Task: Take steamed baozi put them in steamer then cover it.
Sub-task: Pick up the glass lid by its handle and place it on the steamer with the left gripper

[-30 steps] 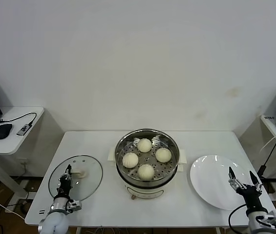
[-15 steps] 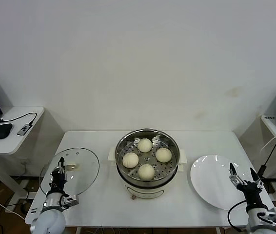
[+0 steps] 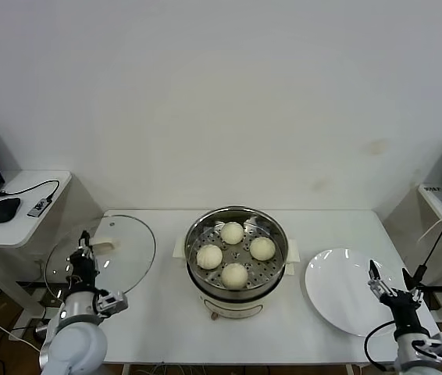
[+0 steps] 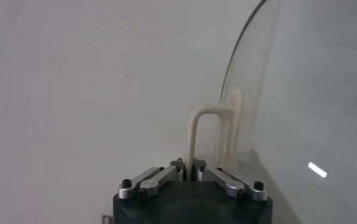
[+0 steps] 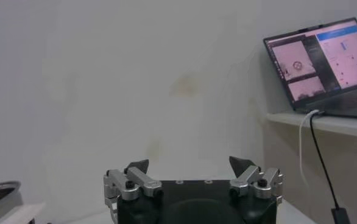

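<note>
Four baozi in steamer, one lid lifted, one plate bare.
Four steamed baozi (image 3: 233, 253) sat in the steamer (image 3: 237, 261) at bench (image 3: 158, 320) centre. Left gripper (image 3: 85, 253), fingers clamped on the glass lid (image 3: 101, 256) handle, held it tilted over the left edge. Right gripper (image 3: 391, 286), fingers spread, hung beside one plate (image 3: 346, 291).

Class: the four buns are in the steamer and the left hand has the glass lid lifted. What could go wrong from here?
1. The left hand pinches only the thin handle of the glass lid; the tilted lid might swing or slip.
2. The lid must land squarely on the steamer rim; off-centre, it could slide off.
</note>
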Controlling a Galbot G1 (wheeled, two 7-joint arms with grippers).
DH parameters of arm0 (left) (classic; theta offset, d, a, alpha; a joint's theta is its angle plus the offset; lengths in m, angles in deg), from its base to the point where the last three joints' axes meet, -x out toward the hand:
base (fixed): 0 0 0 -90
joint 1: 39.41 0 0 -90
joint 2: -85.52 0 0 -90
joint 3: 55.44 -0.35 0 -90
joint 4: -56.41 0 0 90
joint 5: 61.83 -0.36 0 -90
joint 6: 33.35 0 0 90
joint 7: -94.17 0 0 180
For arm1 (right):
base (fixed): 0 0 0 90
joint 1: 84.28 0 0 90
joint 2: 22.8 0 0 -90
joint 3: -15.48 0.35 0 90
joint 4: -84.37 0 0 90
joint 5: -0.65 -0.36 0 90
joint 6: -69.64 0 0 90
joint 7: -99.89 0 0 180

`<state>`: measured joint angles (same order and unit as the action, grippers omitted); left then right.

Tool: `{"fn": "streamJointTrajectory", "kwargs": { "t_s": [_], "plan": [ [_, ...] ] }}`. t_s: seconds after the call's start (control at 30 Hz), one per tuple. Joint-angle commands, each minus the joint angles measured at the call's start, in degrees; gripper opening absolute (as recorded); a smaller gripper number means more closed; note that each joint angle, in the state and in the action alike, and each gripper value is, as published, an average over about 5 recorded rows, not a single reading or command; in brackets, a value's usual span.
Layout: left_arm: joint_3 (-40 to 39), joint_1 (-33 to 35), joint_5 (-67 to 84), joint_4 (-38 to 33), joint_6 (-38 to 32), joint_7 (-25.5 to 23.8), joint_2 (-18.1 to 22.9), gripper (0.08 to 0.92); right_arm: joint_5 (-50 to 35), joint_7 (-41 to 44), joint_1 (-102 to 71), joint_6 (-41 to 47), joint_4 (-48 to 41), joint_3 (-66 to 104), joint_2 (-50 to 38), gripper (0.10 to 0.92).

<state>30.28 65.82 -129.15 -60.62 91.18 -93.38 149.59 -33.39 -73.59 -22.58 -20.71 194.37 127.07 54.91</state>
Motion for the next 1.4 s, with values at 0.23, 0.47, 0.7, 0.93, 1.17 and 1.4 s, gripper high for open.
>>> {"fn": "streamJointTrajectory", "kwargs": {
  "t_s": [0.23, 0.47, 0.7, 0.93, 1.17, 1.4],
  "plan": [
    [-14.45, -12.02, -11.15, -5.17, 10.01, -11.53, 5.62, 0.156, 5.62, -0.6, 0.57, 1.15, 0.18, -0.29, 2.59, 0.823],
    [-21.36, -19.02, -11.69, 1.02, 10.04, -11.35, 9.84, 0.156, 7.24, -0.71, 0.78, 0.6, -0.73, -0.17, 4.07, 0.823],
    [-29.21, -23.25, -13.41, 4.97, 10.07, -11.6, 14.24, 0.156, 8.17, -0.97, 0.69, 0.5, -1.46, 0.17, 4.89, 0.823],
    [-34.0, -25.5, -13.81, 7.46, 10.15, -12.6, 17.61, 0.156, 9.14, -1.25, 0.73, 0.49, -2.31, 0.19, 5.46, 0.823],
    [-37.11, -25.98, -13.64, 10.07, 10.24, -12.34, 21.05, 0.156, 9.81, -1.37, 1.24, 0.54, -2.88, -0.02, 6.0, 0.823],
    [-38.31, -26.14, -15.16, 12.19, 10.27, -12.43, 22.6, 0.156, 10.07, -1.37, 1.17, 0.24, -3.39, 0.02, 6.06, 0.823]
  ]
}}
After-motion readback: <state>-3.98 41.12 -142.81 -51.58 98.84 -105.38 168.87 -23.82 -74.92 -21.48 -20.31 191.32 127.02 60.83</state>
